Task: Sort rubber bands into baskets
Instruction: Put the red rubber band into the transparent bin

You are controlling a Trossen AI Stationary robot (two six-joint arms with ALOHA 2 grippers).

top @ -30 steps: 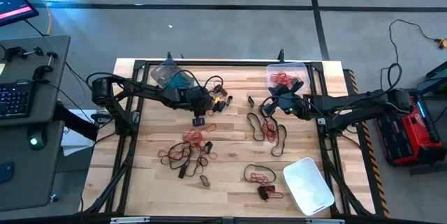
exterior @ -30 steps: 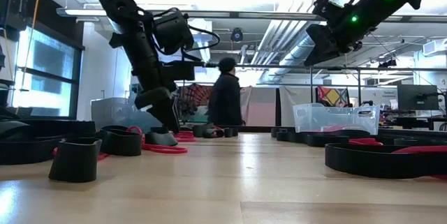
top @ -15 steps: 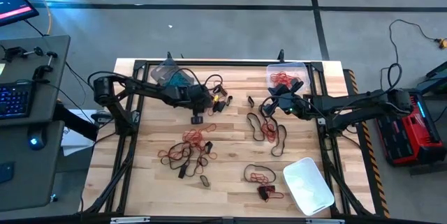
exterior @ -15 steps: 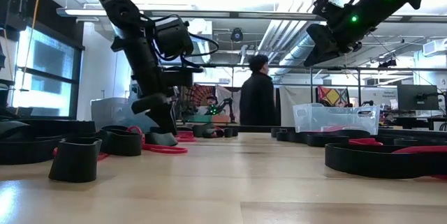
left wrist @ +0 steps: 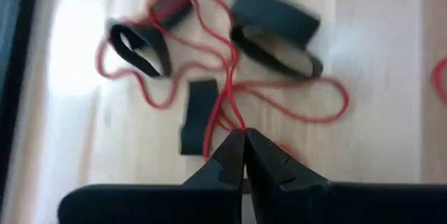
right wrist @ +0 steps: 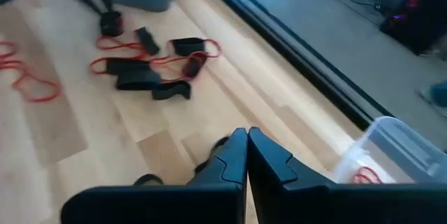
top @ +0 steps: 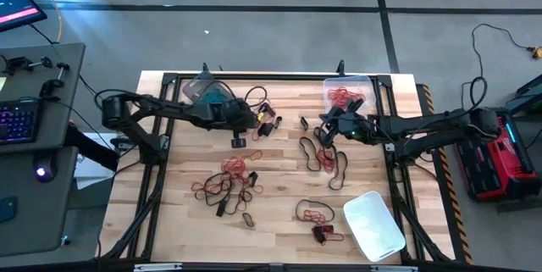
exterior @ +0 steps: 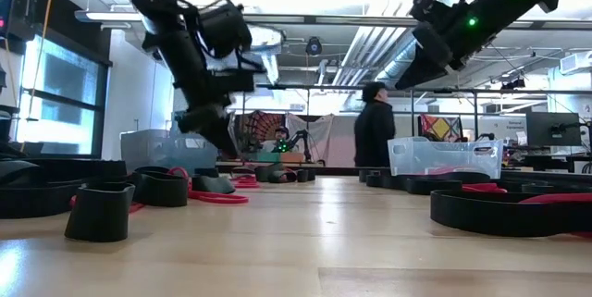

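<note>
Pale wood tabletop (top: 279, 221), butcher-block planks inside a dark frame, strewn with rubber bands (top: 229, 183) in red and black: one tangle left of centre, black loops right of centre, a small cluster near the front.

Left arm reaches in from the left edge toward the far-middle of the tabletop. Over the last second we saw its fingers go from apart to fully together, and the left gripper (left wrist: 244, 144) has risen slightly. In the left wrist view the tips now meet right where a red strand (left wrist: 227, 95) runs down to them. We judge it has pinched that red band, though whether the strand is truly caught between the tips we cannot tell. In the low view the left gripper (exterior: 215, 129) hangs clear above the wood. If the pinch holds, a carry to a basket comes next.

Right arm is on the right side, right gripper (right wrist: 246, 147) with fingers together, nothing seen in them, having shifted and turned slightly over the second.

Baskets:
- grey-tinted basket (top: 196, 88), far left: teal-blue bands inside
- clear basket (top: 366, 82), far right: red bands inside; likely home for the red strand
- whitish basket (top: 373, 224), front right: looks empty from above

Beyond the tabletop a person (exterior: 374, 135) has walked rightward across the room
</note>
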